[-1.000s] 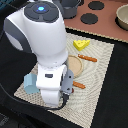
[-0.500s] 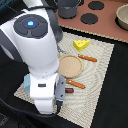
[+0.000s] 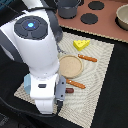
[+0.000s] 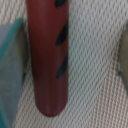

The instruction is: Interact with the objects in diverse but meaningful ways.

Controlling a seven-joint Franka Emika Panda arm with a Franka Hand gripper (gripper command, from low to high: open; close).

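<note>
My gripper [image 3: 64,92] hangs low over the near part of the woven mat; one grey finger shows at the right side of the white hand, and none show in the wrist view. A dark red sausage [image 4: 47,55] [image 3: 70,91] with black grill marks lies on the mat right under the wrist camera; its end shows beside the hand. A light blue edge, perhaps the cup [image 4: 9,65], is beside it. The yellow holed cheese wedge [image 3: 81,44], a thin brown sausage [image 3: 87,58] and a second orange-brown stick [image 3: 76,84] lie on the mat. The pan and the bread block are out of view.
A round tan disc [image 3: 69,65] lies mid-mat. The beige mat [image 3: 102,65] sits on a black table. Behind it is a brown stove top with black burners [image 3: 90,19], a grey pot [image 3: 67,7] and a bowl [image 3: 122,15]. My arm's bulk [image 3: 32,45] hides the mat's left part.
The arm has swung a little toward the exterior view's left and lower over the mat since one second ago; it has hardly moved in the last half second. The toys lie unmoved.
</note>
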